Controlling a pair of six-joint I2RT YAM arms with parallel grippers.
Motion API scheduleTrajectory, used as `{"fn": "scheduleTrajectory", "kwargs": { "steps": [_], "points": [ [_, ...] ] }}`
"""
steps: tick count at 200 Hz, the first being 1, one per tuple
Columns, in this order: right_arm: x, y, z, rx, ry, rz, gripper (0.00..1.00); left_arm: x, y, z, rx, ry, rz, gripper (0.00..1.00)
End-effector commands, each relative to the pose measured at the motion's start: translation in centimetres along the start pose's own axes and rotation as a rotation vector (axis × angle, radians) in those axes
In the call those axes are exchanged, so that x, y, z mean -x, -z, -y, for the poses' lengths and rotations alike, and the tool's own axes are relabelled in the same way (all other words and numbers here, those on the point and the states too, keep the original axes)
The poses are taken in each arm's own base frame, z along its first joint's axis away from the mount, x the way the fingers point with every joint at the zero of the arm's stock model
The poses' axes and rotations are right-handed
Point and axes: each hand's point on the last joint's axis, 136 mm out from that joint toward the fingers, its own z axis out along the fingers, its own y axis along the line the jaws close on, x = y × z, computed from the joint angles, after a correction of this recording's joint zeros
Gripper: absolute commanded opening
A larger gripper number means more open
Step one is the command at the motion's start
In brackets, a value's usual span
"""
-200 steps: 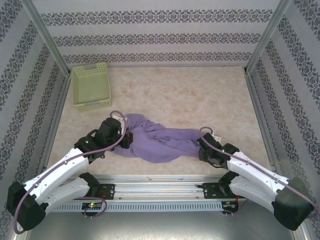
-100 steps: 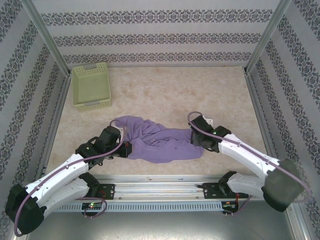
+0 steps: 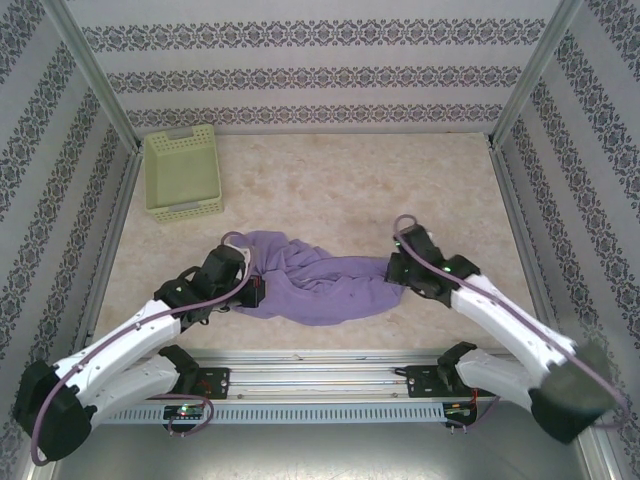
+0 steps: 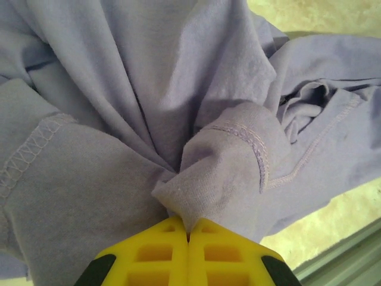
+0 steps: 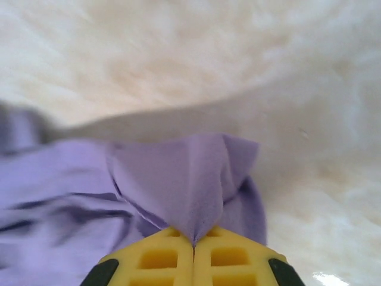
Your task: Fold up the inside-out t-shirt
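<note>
The left end effector (image 4: pixel 189 231) was shut tight. Its yellow fingers (image 4: pixel 149 255) met at the tips, with a pinch of lavender cloth caught between them. That cloth belonged to the t-shirt (image 4: pixel 149 89), which fanned out from the pinch in deep folds. A stitched hem (image 4: pixel 250 134) curled over just beyond the fingertips, and a second seam ran along the left of the wrist view.

The right end effector (image 5: pixel 193 243) was likewise closed all the way, holding a peaked fold of the same purple fabric. The rest of the garment trailed off to the left in that view, blurred. Pale marbled surface lay beyond it.

From above, the left end effector (image 3: pixel 255 290) held the shirt's left end and the right end effector (image 3: pixel 393 270) its right end. The t-shirt (image 3: pixel 320 290) was bunched into a thick, twisted band stretched between them. It lay across the near half of the tabletop (image 3: pixel 350 180), with its middle sagging toward the near edge. Its two held ends were raised off the surface. No lettering showed on the visible cloth.

A pale green basket (image 3: pixel 183 172) stood upright in the far left corner, well apart from the shirt. Patterned walls (image 3: pixel 300 70) enclosed the tabletop on three sides. A metal rail (image 3: pixel 320 375) carrying the arm bases ran along the near edge.
</note>
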Motion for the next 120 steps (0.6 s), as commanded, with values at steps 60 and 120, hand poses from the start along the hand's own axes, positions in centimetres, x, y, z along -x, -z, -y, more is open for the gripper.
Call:
{"fn": "scheduleTrajectory", "kwargs": {
  "steps": [60, 120],
  "points": [
    [9.9, 17.3, -4.5, 0.515, -0.099, 0.462, 0.0, 13.7, 9.8, 1.0, 0.165, -0.056, 0.413, 0.0],
    [16.9, 34.3, -7.3, 0.58, 0.018, 0.867, 0.0, 23.1, 26.3, 11.3, -0.094, -0.242, 0.786, 0.0]
  ]
}}
